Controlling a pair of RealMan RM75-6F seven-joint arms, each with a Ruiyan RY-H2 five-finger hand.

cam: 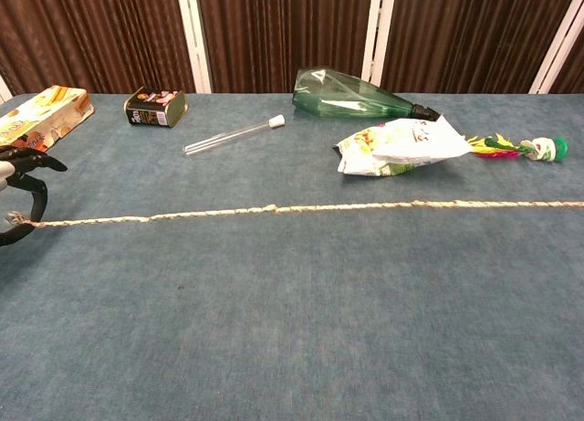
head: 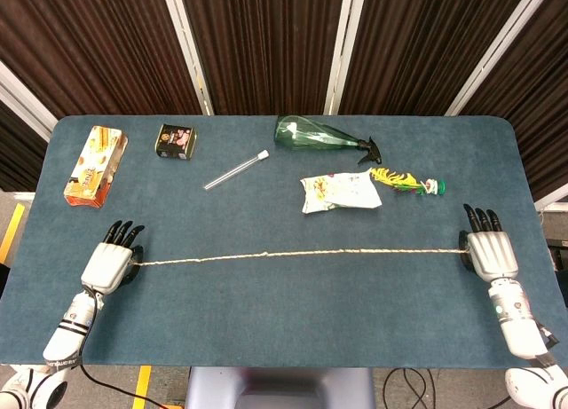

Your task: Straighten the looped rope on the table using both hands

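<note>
A thin beige rope (head: 302,253) runs taut in a nearly straight line across the blue table (head: 284,329), with no loops left in it; in the chest view the rope (cam: 301,207) spans the full width. My left hand (head: 109,264) grips its left end near the table's left edge, and the chest view shows only that hand's dark fingers (cam: 26,188) pinching the end. My right hand (head: 488,250) holds the right end near the right edge; it lies outside the chest view.
Along the far half lie an orange box (head: 95,164), a small tin (head: 177,141), a clear tube (head: 236,169), a green spray bottle (head: 321,137), a snack bag (head: 339,192) and a colourful toy (head: 406,182).
</note>
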